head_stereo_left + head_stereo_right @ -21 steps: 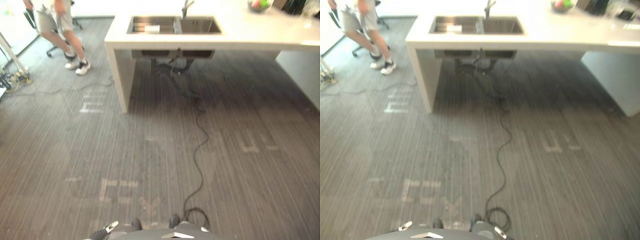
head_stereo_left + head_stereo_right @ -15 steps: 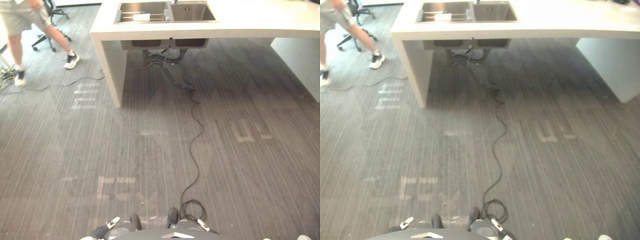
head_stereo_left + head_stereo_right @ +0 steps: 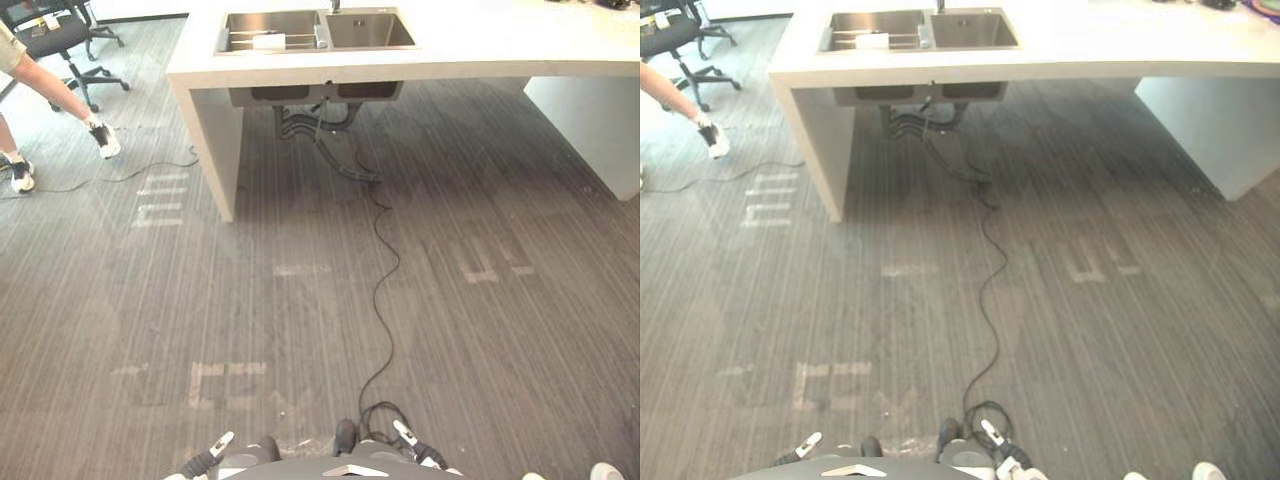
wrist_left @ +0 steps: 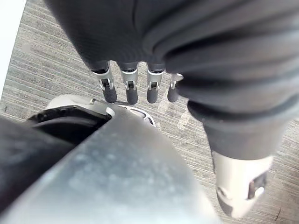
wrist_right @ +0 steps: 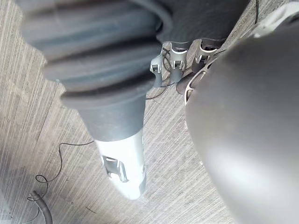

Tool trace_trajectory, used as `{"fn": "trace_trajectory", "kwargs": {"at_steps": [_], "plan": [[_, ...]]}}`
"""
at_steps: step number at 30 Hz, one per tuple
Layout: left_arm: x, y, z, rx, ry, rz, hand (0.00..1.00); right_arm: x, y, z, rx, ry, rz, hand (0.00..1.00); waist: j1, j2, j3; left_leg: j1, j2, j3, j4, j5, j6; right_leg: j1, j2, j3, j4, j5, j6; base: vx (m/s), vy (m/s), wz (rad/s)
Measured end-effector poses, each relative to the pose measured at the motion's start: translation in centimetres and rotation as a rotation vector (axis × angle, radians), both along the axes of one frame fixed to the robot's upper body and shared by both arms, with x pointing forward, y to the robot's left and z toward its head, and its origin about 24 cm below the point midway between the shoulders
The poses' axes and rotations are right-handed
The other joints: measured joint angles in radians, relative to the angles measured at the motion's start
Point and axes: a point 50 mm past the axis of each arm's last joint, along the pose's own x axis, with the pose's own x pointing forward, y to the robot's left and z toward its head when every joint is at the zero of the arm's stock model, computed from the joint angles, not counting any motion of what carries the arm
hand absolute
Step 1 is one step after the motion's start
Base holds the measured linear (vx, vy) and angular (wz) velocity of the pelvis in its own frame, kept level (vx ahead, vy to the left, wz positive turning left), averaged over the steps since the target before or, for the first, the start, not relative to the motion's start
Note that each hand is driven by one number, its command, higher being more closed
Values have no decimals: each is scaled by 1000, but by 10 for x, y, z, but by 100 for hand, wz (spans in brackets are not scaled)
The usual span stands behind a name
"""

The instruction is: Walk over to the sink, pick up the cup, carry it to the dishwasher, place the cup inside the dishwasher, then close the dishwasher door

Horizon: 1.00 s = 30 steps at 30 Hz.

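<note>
The steel double sink (image 3: 318, 30) is set into a white counter (image 3: 480, 45) at the far end of the floor ahead. A small white object (image 3: 268, 41) lies in the sink's left basin; it is too small to tell what it is. My left hand (image 4: 131, 86) hangs at my side with straight fingers and holds nothing. My right hand (image 5: 175, 63) hangs the same way, relaxed and holding nothing, over the grey carpet.
The counter's white side panel (image 3: 212, 135) stands on the floor at the left, and a white cabinet (image 3: 590, 120) at the right. A person's legs (image 3: 60, 95) and an office chair (image 3: 60, 30) are at the far left. Pale tape marks (image 3: 230, 380) lie on the carpet.
The camera has shifted, so the sink and counter sit differently in view. The person has walked further left. Both hands still hang at my sides.
</note>
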Motion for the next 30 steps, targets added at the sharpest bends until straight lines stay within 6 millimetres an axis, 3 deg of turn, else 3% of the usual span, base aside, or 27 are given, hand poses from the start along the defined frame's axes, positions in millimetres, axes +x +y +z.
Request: {"fn": "trace_trajectory", "kwargs": {"at_steps": [10,19,30], "plan": [[-12,-1,-3,-61,155,70,0,-12,2,-4,58,108,-126,0,2,-12,0,4,-3,1,-12,14,21,3,-1,-9,-1,-10,-1,-60,4,-1],[-14,2,-4,-26,170,14,0,-21,3,-6,74,157,-115,0,1,-21,-21,24,-4,26,-31,19,29,2,3,4,0,-2,-10,46,24,-7],[-19,5,-3,-30,208,66,0,-23,7,-7,86,179,-79,0,5,-31,-28,47,-5,26,-30,6,34,19,4,-4,0,1,-3,26,18,-2]]}}
